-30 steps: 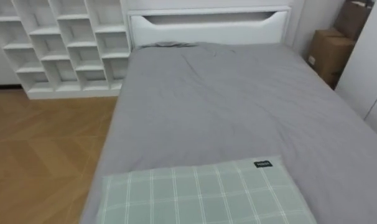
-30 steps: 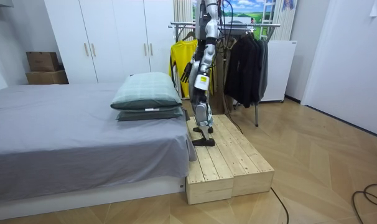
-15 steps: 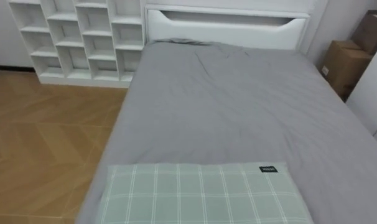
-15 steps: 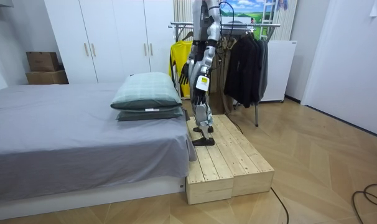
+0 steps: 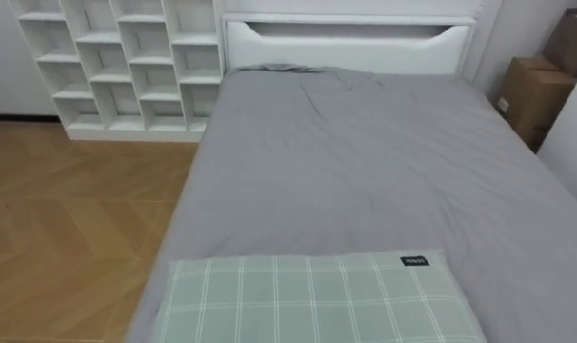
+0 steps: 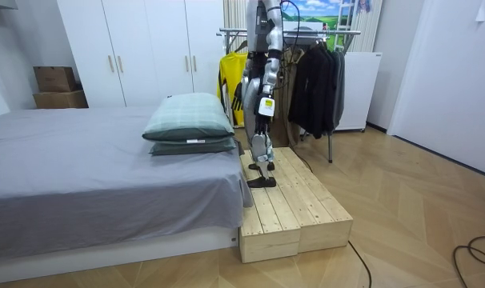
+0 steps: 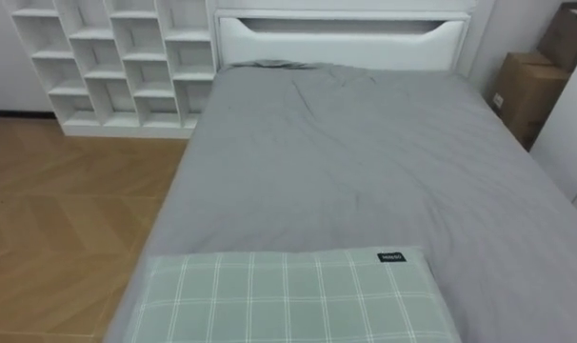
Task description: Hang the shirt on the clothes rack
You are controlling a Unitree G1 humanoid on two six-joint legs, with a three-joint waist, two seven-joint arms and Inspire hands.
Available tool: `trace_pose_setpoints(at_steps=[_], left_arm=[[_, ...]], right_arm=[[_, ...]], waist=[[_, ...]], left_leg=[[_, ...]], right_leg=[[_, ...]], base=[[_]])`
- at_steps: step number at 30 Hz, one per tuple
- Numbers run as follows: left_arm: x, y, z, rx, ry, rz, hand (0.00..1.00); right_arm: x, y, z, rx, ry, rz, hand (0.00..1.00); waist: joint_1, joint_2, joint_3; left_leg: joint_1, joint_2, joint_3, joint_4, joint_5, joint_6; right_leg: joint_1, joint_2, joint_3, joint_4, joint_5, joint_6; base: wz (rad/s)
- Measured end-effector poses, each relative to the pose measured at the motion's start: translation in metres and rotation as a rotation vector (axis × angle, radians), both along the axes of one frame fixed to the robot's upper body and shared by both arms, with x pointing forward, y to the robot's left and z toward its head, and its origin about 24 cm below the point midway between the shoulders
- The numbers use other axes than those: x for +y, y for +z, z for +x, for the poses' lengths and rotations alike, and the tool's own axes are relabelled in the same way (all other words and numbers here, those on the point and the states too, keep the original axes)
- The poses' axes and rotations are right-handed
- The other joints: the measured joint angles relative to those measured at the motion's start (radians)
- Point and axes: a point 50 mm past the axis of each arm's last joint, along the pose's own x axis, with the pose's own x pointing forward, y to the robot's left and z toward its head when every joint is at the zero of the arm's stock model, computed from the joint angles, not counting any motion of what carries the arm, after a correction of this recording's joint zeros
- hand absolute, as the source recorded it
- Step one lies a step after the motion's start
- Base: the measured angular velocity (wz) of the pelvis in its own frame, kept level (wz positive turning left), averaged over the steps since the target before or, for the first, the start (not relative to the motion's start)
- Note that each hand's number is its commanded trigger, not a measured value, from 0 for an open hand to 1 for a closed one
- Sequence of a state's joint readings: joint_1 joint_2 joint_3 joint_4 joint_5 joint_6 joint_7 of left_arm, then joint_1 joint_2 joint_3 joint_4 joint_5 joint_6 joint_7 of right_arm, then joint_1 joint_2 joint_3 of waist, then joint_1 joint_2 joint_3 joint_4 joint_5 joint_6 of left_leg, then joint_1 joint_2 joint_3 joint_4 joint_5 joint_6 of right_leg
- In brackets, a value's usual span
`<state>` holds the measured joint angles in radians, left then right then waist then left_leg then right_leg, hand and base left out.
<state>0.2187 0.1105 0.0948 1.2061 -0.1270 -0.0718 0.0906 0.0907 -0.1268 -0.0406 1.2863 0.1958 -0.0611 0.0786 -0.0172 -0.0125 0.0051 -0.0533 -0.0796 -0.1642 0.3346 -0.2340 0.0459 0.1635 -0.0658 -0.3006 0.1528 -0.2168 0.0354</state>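
Looking down from my head, a bed with a plain grey cover runs away from me toward 12 o'clock. A green checked pillow lies at 6 o'clock, right below me. A white cube shelf stands at 11 o'clock and cardboard boxes at 2 o'clock. At 12 o'clock, by the white board at the bed's far end, there is a small rumpled grey patch. It may be a garment or just a crease; I cannot tell.

In the room view I stand upright on a low wooden platform at the pillow end, facing the bed. The clothes rack is at my 3 to 4 o'clock, beside me on my right. A yellow garment and dark jackets hang on it. My left hand hangs by my hip on the camera side, and my right hand is a little ahead of my body. The right hand is open, but I cannot tell whether the left is open or closed, and nothing obvious hangs from either.

I judge this to be the searching step, with no garment picked up yet. To do it well, I should first settle what the grey patch is. It lies well beyond reach from here, so I would step down carefully, minding the platform edge, and walk along the bed's side. A garment is best taken by the shoulders, so that it hangs cleanly. Turning right to the rack calls for small steps on the narrow platform.
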Motion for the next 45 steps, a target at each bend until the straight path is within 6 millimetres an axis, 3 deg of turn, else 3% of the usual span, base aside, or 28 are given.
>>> trace_pose_setpoints(at_steps=[9, 18, 25, 45], left_arm=[[-0.0021, -0.0007, -0.0023, 0.001, -0.008, -0.042, 0.0], [-0.0011, -0.0005, -0.0016, 0.0, -0.009, -0.053, 0.0], [0.0011, 0.0001, -0.0011, -0.004, -0.017, -0.061, 0.0], [0.0026, 0.0003, -0.0013, 0.0, -0.017, -0.048, 0.0]], right_arm=[[0.0046, -0.001, 0.0028, 0.013, 0.027, 0.041, 0.0], [0.0061, -0.0015, 0.0027, 0.019, 0.011, 0.051, 0.0], [0.007, -0.0016, 0.0017, 0.015, -0.001, 0.067, 0.0], [0.0089, -0.0018, 0.0034, 0.022, 0.029, 0.079, 0.0]], waist=[[0.002, 0.006, 0.0045], [-0.001, -0.001, 0.0029], [-0.001, -0.006, 0.0062], [-0.003, -0.006, 0.0061]], left_leg=[[0.013, 0.002, 0.01, -0.015, 0.001, 0.001], [0.017, 0.003, 0.02, -0.027, 0.001, 0.001], [0.024, 0.004, 0.025, -0.028, 0.0, 0.002], [0.028, 0.002, 0.019, -0.023, 0.0, 0.002]], right_leg=[[0.003, -0.001, 0.009, 0.0, 0.0, 0.0], [-0.003, -0.003, 0.016, 0.0, 0.001, 0.0], [0.002, -0.003, 0.024, 0.0, 0.001, 0.0], [0.009, -0.003, 0.022, 0.0, 0.002, 0.001]], base=[[-0.03], [-0.03], [-0.02], [0.0]])
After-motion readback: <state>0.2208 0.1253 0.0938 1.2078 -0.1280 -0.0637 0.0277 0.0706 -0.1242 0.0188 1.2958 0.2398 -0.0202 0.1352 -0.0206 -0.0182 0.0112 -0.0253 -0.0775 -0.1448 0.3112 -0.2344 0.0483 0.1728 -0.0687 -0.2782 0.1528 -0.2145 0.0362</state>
